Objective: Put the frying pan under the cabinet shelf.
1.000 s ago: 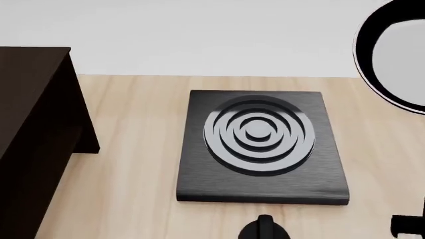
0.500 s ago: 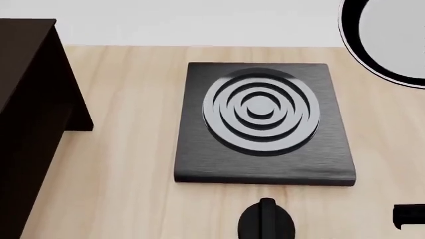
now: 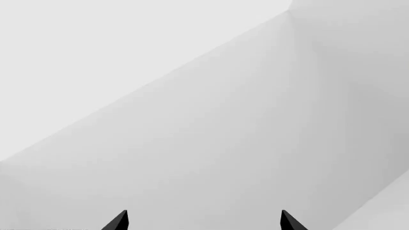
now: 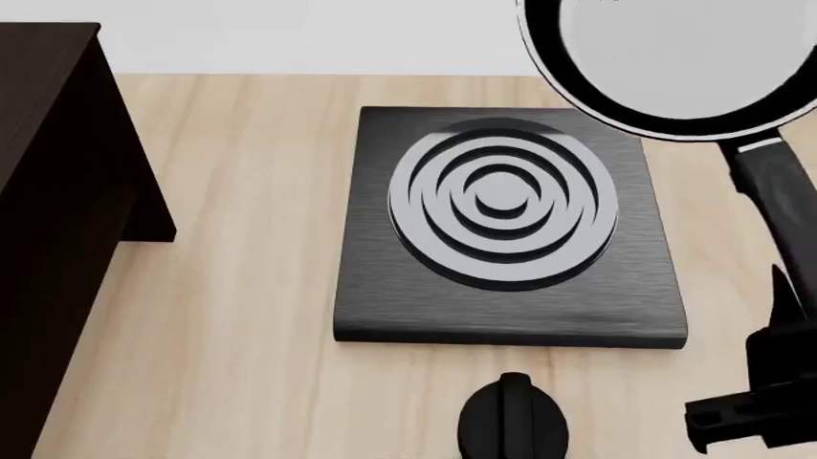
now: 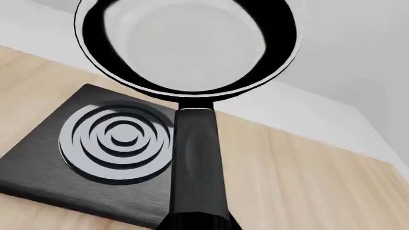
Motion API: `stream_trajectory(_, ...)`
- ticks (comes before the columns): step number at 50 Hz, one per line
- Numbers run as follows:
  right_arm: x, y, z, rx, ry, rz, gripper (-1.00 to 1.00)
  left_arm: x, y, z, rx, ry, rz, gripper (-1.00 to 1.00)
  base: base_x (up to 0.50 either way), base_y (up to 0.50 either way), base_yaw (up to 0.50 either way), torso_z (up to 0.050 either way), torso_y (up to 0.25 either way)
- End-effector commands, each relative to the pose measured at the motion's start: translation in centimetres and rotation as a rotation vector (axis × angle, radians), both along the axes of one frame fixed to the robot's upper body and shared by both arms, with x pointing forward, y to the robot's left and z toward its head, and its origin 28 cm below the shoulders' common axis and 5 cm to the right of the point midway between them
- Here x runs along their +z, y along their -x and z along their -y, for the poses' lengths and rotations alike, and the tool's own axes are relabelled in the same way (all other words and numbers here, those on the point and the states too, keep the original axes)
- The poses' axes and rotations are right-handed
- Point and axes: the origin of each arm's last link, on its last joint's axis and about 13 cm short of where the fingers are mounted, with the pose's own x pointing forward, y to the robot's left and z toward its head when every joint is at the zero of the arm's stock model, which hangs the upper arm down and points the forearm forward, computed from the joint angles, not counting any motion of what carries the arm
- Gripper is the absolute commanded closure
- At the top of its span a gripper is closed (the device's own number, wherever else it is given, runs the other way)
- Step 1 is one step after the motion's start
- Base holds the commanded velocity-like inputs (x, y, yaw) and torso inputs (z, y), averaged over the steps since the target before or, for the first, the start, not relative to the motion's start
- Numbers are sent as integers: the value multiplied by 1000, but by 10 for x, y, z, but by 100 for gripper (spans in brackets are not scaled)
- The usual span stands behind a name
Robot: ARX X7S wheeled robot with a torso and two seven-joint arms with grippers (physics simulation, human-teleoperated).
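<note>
The frying pan (image 4: 690, 48), black with a pale grey inside, hangs tilted in the air above the table's far right, beyond the stove plate's right corner. Its long black handle (image 4: 779, 201) runs down to my right gripper (image 4: 766, 382), which is shut on the handle's end. In the right wrist view the frying pan (image 5: 185, 43) and its handle (image 5: 195, 163) stand straight out from the gripper. The dark cabinet shelf (image 4: 52, 191) stands at the table's left edge. My left gripper (image 3: 203, 223) is open and empty, facing only white walls.
A square black plate with concentric rings (image 4: 383, 306) lies in the middle of the wooden table (image 4: 230, 335), also seen in the right wrist view (image 5: 38, 163). A round black knob (image 4: 514, 421) sits just in front of it.
The pan has moved left and further into view, so its handle and my right gripper now show. The plate and cabinet have shifted slightly in the head view.
</note>
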Motion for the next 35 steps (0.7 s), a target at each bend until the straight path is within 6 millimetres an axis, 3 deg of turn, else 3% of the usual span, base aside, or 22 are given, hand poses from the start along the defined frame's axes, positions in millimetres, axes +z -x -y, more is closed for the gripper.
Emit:
stream_trajectory(1,17,10,-12,42,47,52,100,1,3,-3,6,8,1,-100,0,0,0,0,15)
stream_trajectory(18,20,21,-24,113,78,-9,100,-4,3,-6,6,20,-4,-100,0,0,0,0,1)
stream_trajectory(35,38,33,-37,178,153,-85,100,-8,5,-10,23,22,17,-100,0,0,0,0,2)
